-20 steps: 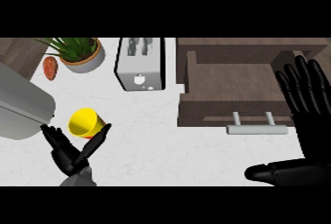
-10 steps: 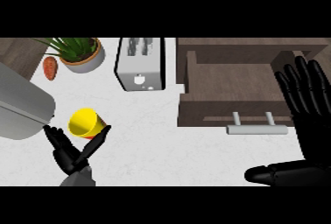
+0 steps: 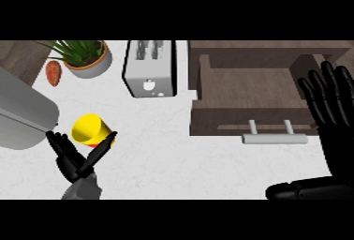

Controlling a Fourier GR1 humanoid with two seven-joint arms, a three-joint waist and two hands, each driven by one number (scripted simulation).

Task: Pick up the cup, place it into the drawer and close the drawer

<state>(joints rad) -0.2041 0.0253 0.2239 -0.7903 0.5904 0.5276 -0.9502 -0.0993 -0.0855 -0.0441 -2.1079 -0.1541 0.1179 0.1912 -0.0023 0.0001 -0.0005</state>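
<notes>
Head view, ordered from near to far. At the lower left, the left hand (image 3: 77,157) reaches up from the lower edge with its fingers and thumb spread in a V, straight and apart, closed on nothing. The yellow cup (image 3: 90,131) stands upright on the white counter (image 3: 180,159), sitting just beyond the V so that the fingertips flank its lower rim; whether they touch it cannot be told. At the right edge, the right hand (image 3: 333,101) rests open with its fingers straight and pointing up, overlapping the right side of the open drawer (image 3: 249,93). The drawer is pulled out, its inside bare, and its pale handle (image 3: 274,137) faces the robot. Farther back stand a toaster (image 3: 149,68), a potted plant (image 3: 86,56) and a small reddish item (image 3: 53,73) beside the pot; a grey rounded appliance (image 3: 21,117) fills the left edge.

Compared with the views from half a second and one second earlier, both hands and the cup have shifted slightly; only the drawer keeps the same place. This suggests small adjustments at the pre-grasp stage. The cup is not yet picked up, so closing the left hand round it appears to be the step in hand; placing and shutting the drawer remain.
</notes>
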